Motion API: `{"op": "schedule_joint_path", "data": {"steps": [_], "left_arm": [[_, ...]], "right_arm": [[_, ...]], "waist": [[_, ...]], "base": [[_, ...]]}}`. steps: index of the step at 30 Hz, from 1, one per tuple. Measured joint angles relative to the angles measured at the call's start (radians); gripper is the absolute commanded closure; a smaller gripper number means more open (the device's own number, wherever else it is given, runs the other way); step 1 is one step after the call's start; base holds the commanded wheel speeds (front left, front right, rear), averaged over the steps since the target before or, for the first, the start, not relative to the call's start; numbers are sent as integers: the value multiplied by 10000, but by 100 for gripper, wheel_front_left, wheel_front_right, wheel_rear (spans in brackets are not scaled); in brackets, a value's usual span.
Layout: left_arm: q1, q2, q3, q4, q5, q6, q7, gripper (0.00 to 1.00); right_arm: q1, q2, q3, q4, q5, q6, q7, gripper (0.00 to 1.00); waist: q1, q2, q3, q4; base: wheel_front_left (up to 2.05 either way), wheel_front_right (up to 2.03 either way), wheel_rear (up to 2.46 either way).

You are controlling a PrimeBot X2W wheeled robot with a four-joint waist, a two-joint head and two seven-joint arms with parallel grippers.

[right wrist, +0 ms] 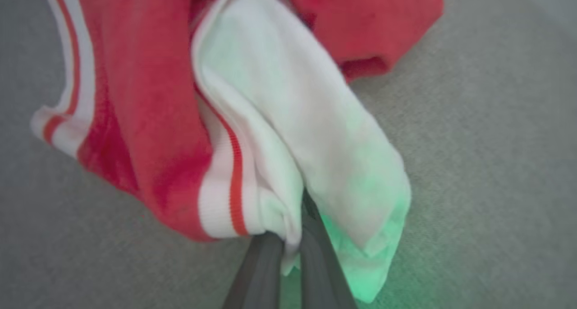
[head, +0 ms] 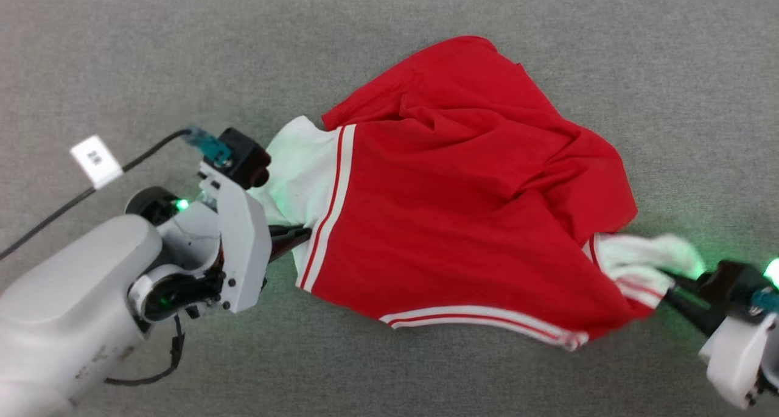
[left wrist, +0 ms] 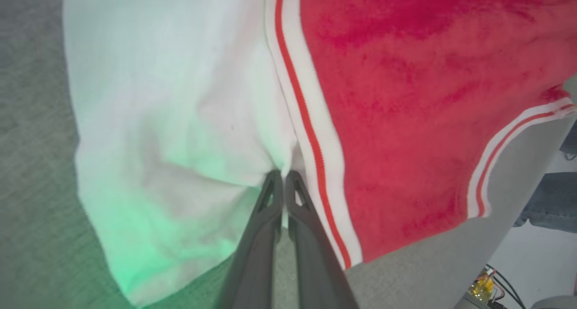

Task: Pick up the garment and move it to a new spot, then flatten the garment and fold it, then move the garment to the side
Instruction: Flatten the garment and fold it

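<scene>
Garment (head: 462,210): white sleeves (left wrist: 180,97) between tightly closed left and right jaws.

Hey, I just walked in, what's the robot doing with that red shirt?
The robot has a red T-shirt pinched at both ends on the grey surface. Its left gripper is shut on one white sleeve, and its right gripper is shut on the other white sleeve. The shirt spans between them, creased and bunched, not yet flattened or folded.
</scene>
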Motion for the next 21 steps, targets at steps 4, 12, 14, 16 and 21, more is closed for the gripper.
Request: {"op": "schedule_joint_path", "data": {"steps": [4, 12, 14, 16, 21], "left_arm": [[146, 127, 104, -119, -840, -2, -966, 100], [553, 711, 1406, -2086, -2828, -2, -3195, 100], [628, 941, 1720, -2604, -3104, -2, -3536, 100], [645, 1089, 1829, -2859, -3264, -2, -3628, 100], [70, 794, 1883, -1927, -2876, 0, -3649, 100]], "right_arm": [[120, -69, -792, -82, 224, -38, -291, 100], [1210, -520, -3035, -1239, 809, -38, -685, 100], [1509, -608, -3743, -1603, 966, -38, -677, 100], [1759, -625, -4366, -1958, 1179, -38, -533, 100], [1417, -221, -5010, -2161, 1852, -38, 236, 100]], "waist": [[0, 0, -190, -43], [0, 0, -549, -97], [0, 0, -552, -88], [0, 0, -515, -71], [0, 0, -230, -65]], "base": [[0, 0, 0], [0, 0, 0], [0, 0, 0], [0, 0, 0], [0, 0, 0]]}}
